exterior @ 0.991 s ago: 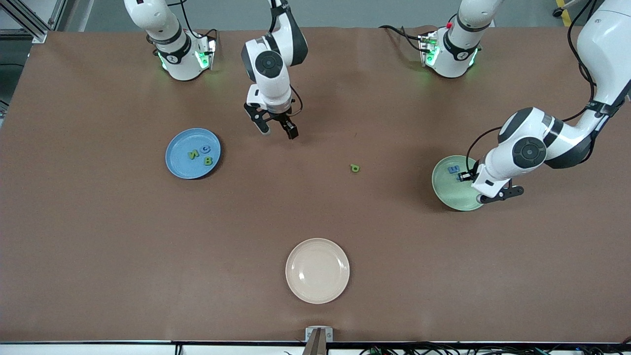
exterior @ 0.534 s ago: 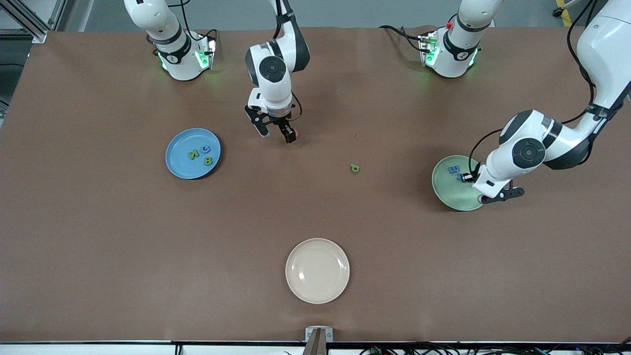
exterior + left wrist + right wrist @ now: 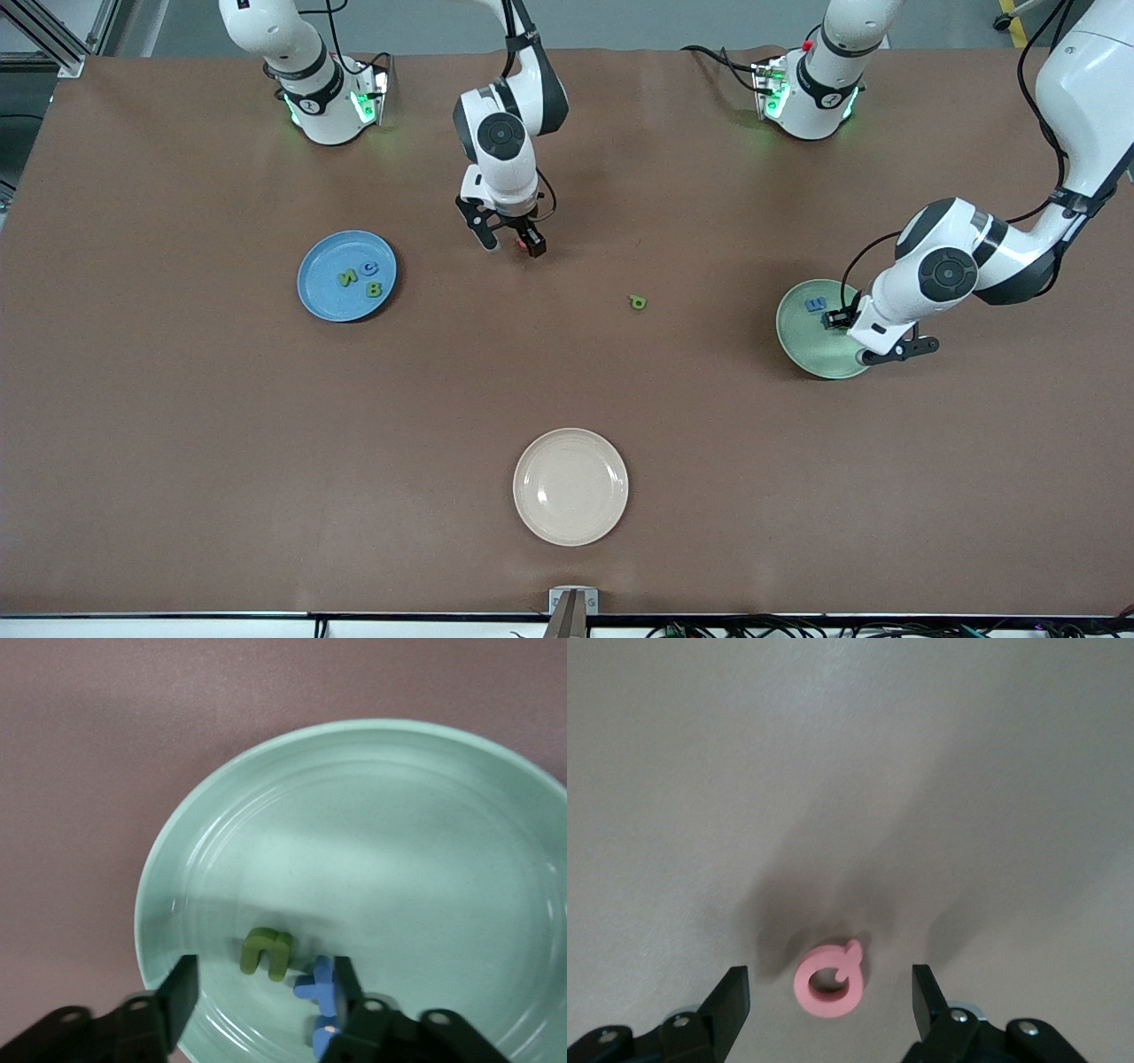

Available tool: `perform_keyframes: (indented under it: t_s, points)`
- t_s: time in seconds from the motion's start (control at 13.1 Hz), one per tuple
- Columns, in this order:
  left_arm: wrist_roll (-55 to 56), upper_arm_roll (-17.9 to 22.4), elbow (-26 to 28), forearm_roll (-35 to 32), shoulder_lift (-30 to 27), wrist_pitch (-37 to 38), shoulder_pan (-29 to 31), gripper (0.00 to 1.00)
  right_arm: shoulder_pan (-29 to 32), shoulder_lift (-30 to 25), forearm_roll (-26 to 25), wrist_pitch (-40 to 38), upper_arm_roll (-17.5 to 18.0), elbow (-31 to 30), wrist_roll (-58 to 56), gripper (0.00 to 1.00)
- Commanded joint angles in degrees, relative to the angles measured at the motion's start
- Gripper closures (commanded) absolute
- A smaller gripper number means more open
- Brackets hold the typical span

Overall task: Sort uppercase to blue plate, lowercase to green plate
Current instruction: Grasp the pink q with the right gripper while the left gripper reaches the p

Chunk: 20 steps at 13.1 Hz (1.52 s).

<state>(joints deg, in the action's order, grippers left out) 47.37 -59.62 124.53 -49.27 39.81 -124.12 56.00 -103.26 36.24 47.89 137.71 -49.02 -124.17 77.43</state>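
The red Q (image 3: 829, 979) lies flat on the table between the fingers of my open right gripper (image 3: 828, 999), which is low over it. In the front view that gripper (image 3: 509, 241) is near the table's middle and mostly hides the Q (image 3: 519, 239). The blue plate (image 3: 310, 266) holds the green N (image 3: 347, 277), blue C (image 3: 369, 269) and green B (image 3: 375, 289). My open left gripper (image 3: 858, 337) hovers over the green plate (image 3: 811, 350). That plate (image 3: 425, 842) holds the green u (image 3: 267, 952), the blue x (image 3: 321, 981) and the blue m (image 3: 814, 304). The green p (image 3: 637, 302) lies on the table.
A cream plate (image 3: 570, 486) sits near the front edge of the table. Both arm bases stand along the table edge farthest from the front camera.
My right gripper moved toward the left arm's end and came down, so the red Q now lies between its fingers. My left gripper shifted slightly over the green plate.
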Motion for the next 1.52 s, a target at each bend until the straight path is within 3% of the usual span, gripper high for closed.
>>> perform_keyframes:
  t_s: [0.0, 0.23, 0.53, 0.69, 0.84, 0.99, 1.22, 1.3, 1.45]
  points:
    - [1.4, -2.7, -0.2, -0.6, -0.3, -0.4, -0.2, 0.01, 1.7, 0.1, 0.9, 0.2, 1.6, 1.3, 0.3, 0.21]
    - [11.0, -5.1, -0.6, 0.1, -0.3, -0.3, -3.9, 0.01, 1.8, 0.4, 0.8, -0.2, 1.6, 1.2, -0.5, 0.26]
    - [30.0, -4.6, -5.8, 3.6, 0.0, -0.4, -19.2, 0.01, 1.7, 1.2, 0.7, -0.2, 1.7, 1.2, -0.7, 0.29]
    - [36.1, -2.6, -9.3, 7.2, 0.2, -0.4, -26.8, 0.01, 1.7, 1.3, 0.4, -0.2, 1.7, 1.0, -0.8, 0.3]
    - [42.3, 1.4, -13.1, 8.5, 0.1, -0.4, -35.2, 0.01, 1.7, 1.3, 0.4, -0.1, 1.7, 1.0, -0.8, 0.36]
    - [45.0, 4.9, -15.5, 8.6, 0.5, -0.4, -41.6, 0.01, 1.4, 1.3, 0.4, -0.1, 1.7, 1.0, -0.8, 0.52]
    - [45.0, 7.5, -16.9, 8.6, 2.1, -0.6, -46.2, 0.01, 1.4, 1.3, 0.4, -0.2, 1.7, 1.0, -0.8, 0.92]
    - [45.0, 7.5, -17.2, 8.5, 3.1, -0.9, -46.8, 0.01, 1.4, 1.2, 0.3, -0.3, 1.6, 1.0, -0.8, 0.99]
    - [45.1, 8.5, -18.5, 8.5, 4.6, -1.7, -48.7, 0.01, 1.6, 1.0, 0.1, -0.5, 1.6, 1.0, -1.2, 1.0]
